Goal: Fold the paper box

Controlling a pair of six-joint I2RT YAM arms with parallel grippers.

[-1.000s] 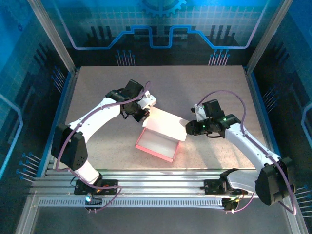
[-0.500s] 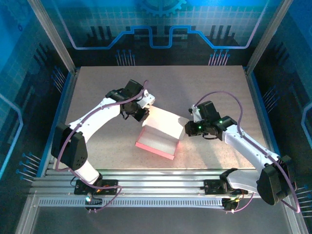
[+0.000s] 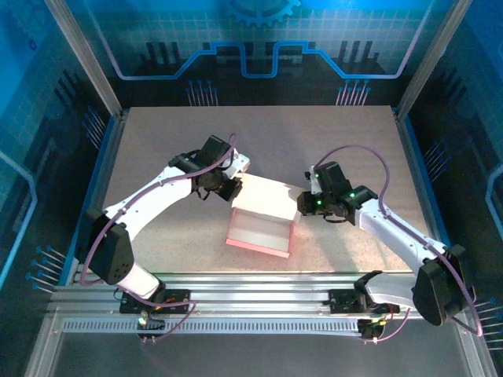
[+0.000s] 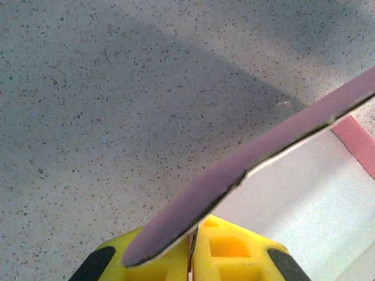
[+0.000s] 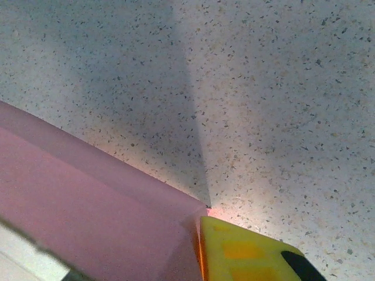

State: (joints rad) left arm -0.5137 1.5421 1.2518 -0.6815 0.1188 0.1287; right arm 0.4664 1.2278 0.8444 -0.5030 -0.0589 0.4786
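The paper box [image 3: 263,214] is a shallow pink box with a whitish inside, lying in the middle of the table. My left gripper [image 3: 229,188] is at its back left corner. In the left wrist view its yellow fingers [image 4: 231,252] are shut together, and a pink flap [image 4: 263,153] lies slanted across their tips above the whitish inner side [image 4: 304,205]. My right gripper [image 3: 303,206] is at the box's back right corner. In the right wrist view one yellow finger [image 5: 246,254] presses against a pink wall [image 5: 88,216]; the other finger is hidden behind the cardboard.
The speckled tabletop [image 3: 157,141] has free room behind and to both sides of the box. A metal rail [image 3: 251,292] runs along the near edge by the arm bases. Blue walls and frame posts [image 3: 86,63] close the cell in.
The box has swung and shifted a little to the right. My right gripper moved left against its back right corner. My left gripper barely moved at the back left flap.
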